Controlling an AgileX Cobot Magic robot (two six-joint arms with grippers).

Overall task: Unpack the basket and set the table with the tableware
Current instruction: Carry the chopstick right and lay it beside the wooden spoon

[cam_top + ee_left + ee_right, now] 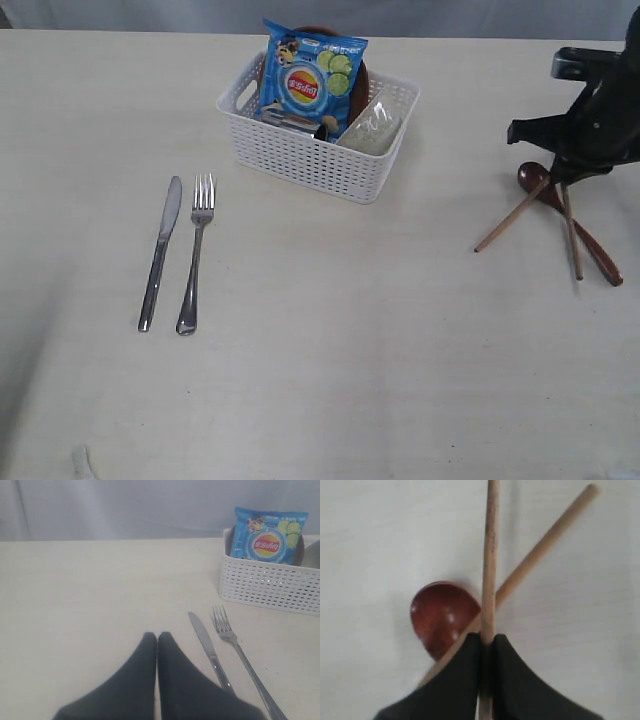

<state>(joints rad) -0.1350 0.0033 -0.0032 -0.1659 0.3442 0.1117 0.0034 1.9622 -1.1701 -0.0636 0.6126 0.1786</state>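
Observation:
The white basket point(318, 152) stands on the table point(330, 330) at the back middle. A brown plate point(360, 72) shows behind the chips bag in it, and a pale item in clear wrap point(372, 128) lies at its right side. A steel knife point(160, 250) and fork point(196, 255) lie side by side on the left; both also show in the left wrist view, the knife point(207, 645) beside the fork point(235, 645). My left gripper point(157, 636) is shut and empty. My right gripper point(487, 637) is shut on one chopstick point(490, 555), which crosses the other chopstick point(540, 550) over the red-brown spoon point(440, 615).
A blue chips bag point(310, 80) stands upright in the basket and hides much of its contents. In the exterior view the right arm point(590, 120) is at the right edge, over the spoon point(585, 235) and the crossed chopsticks point(510, 215). A small white object point(82, 460) lies at the front left.

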